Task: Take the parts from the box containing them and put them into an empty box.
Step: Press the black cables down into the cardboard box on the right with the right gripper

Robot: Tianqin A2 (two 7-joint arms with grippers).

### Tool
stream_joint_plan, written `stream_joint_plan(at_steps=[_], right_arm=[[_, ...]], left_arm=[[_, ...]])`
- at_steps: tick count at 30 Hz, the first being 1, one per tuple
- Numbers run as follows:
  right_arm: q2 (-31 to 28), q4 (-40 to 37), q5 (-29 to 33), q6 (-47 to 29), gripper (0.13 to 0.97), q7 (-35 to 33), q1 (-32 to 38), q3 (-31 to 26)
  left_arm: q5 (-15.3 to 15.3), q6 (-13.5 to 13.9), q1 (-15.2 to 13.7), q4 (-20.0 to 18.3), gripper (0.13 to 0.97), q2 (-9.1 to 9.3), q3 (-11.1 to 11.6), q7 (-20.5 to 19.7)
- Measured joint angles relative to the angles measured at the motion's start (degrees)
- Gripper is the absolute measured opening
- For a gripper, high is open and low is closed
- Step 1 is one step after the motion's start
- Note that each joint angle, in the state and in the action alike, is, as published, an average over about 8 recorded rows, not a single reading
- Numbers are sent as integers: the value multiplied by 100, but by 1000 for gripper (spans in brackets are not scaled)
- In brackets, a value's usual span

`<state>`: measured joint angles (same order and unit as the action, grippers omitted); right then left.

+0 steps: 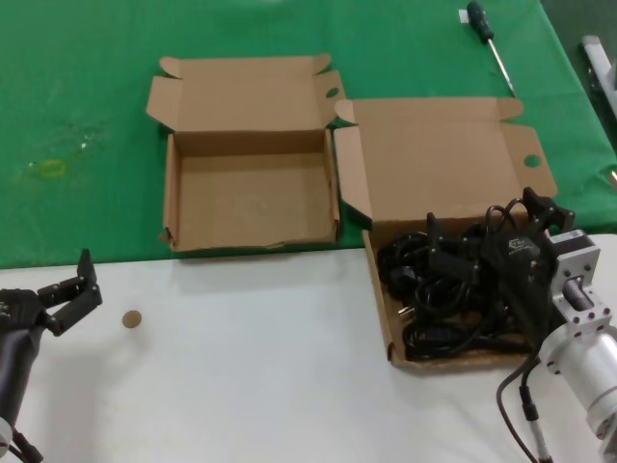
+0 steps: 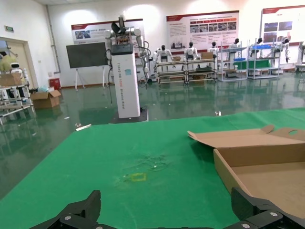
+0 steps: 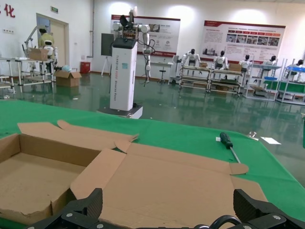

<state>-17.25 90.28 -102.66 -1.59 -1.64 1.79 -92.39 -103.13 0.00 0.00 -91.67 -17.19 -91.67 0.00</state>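
Observation:
The black power cords (image 1: 448, 289) lie tangled in the larger cardboard box (image 1: 378, 289) at the right, whose tall lid panel (image 1: 434, 164) stands open. My right gripper (image 1: 490, 222) is open and low over the cords, holding nothing. In the right wrist view its fingers (image 3: 90, 204) stand wide apart before the lid panel (image 3: 167, 181), with one cord loop (image 3: 224, 221) showing below. The smaller empty box (image 1: 251, 198) sits to the left on the green cloth. My left gripper (image 1: 79, 289) is open and empty over the white table, far left, facing the open cloth left of the empty box (image 2: 267, 167).
A screwdriver (image 1: 490, 43) lies on the green cloth behind the boxes and also shows in the right wrist view (image 3: 228, 144). A small brown disc (image 1: 131, 318) lies on the white table near my left gripper. A yellow mark (image 1: 48, 169) is on the cloth at the left.

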Motion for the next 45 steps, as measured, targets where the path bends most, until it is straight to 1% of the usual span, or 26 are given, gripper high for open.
stream_joint_plan(at_steps=[9, 17, 18, 22, 26, 27, 32, 35, 39, 45], right_arm=[[-39, 4, -24, 37, 966, 11, 1, -46], [-469, 72, -358, 471, 966, 48, 11, -563], [-515, 88, -396, 513, 966, 38, 11, -612], [-735, 184, -549, 661, 966, -31, 12, -793], [-1076, 307, -789, 827, 966, -134, 44, -995], [-1185, 334, -865, 868, 966, -161, 59, -1048], [-1811, 418, -1238, 974, 966, -251, 168, -1317], [-2237, 425, -1354, 846, 966, -238, 264, -1456], [-2786, 392, -1340, 452, 966, -147, 432, -1608], [-3464, 265, -986, -546, 966, -33, 847, -1747]], left_arm=[[0, 0, 0, 0, 940, 0, 0, 0], [1, 0, 0, 0, 843, 0, 0, 0], [1, 0, 0, 0, 843, 0, 0, 0], [1, 0, 0, 0, 759, 0, 0, 0], [1, 0, 0, 0, 674, 0, 0, 0], [1, 0, 0, 0, 674, 0, 0, 0], [1, 0, 0, 0, 534, 0, 0, 0], [1, 0, 0, 0, 450, 0, 0, 0], [1, 0, 0, 0, 450, 0, 0, 0], [1, 0, 0, 0, 322, 0, 0, 0]])
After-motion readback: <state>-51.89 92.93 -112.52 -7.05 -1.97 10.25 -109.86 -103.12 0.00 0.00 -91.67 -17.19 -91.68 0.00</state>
